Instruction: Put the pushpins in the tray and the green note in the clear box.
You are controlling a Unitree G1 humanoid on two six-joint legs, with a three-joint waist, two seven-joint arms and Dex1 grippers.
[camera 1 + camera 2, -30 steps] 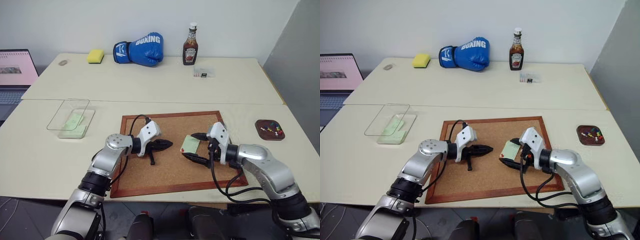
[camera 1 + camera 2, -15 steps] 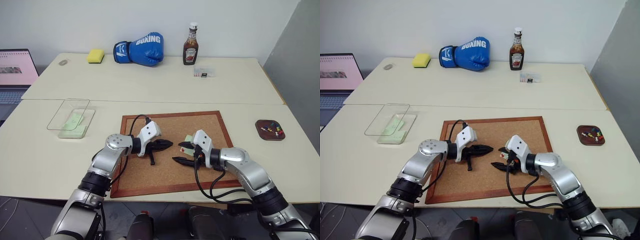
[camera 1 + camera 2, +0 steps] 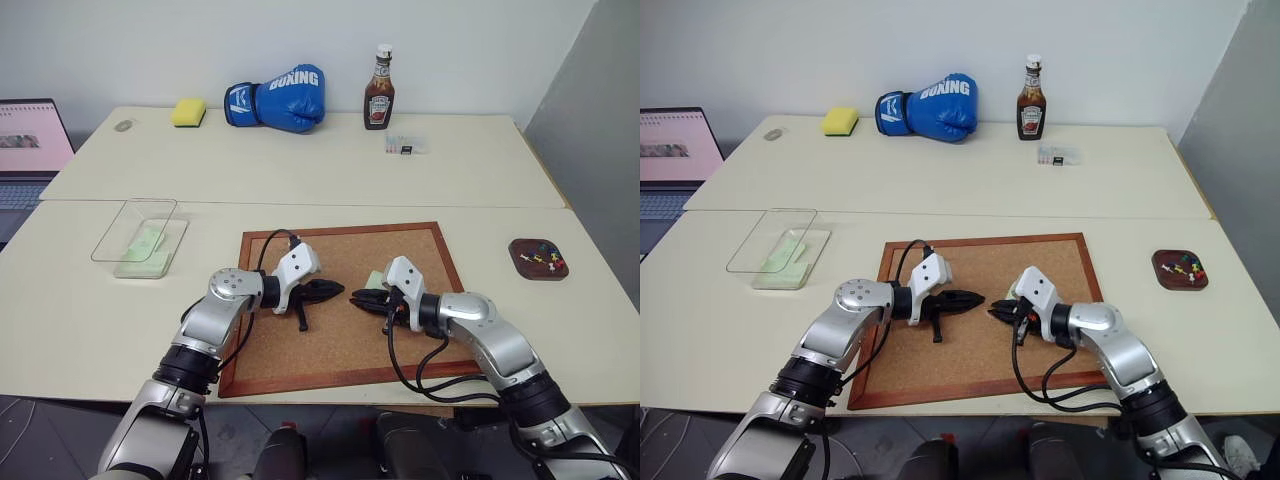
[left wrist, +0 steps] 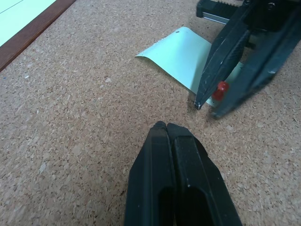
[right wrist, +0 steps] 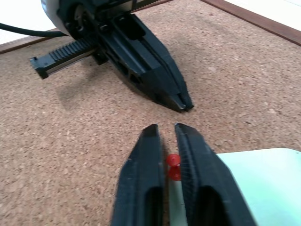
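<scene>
On the corkboard [image 3: 340,350] lies the pale green note [image 4: 181,55], one edge curling up. My right gripper [image 5: 163,128] is shut on a red pushpin [image 5: 172,165] at the note's corner; whether the pin still sits in the board I cannot tell. Facing it, tip to tip and a short gap away, is my left gripper [image 4: 167,126], shut with nothing in it. The dark brown tray [image 3: 522,265] at the far right holds several coloured pushpins [image 3: 545,255]. The clear box [image 3: 135,270] sits at the left with a pale green sheet inside.
Along the back of the table stand a blue boxing glove [image 3: 278,98], a ketchup bottle [image 3: 378,90], a yellow sponge [image 3: 188,112] and a tiny clear case [image 3: 404,146]. A laptop [image 3: 30,140] is at the far left.
My right gripper has moved left to the note's edge and gone from open to shut on the red pushpin. The left gripper has stayed put.
</scene>
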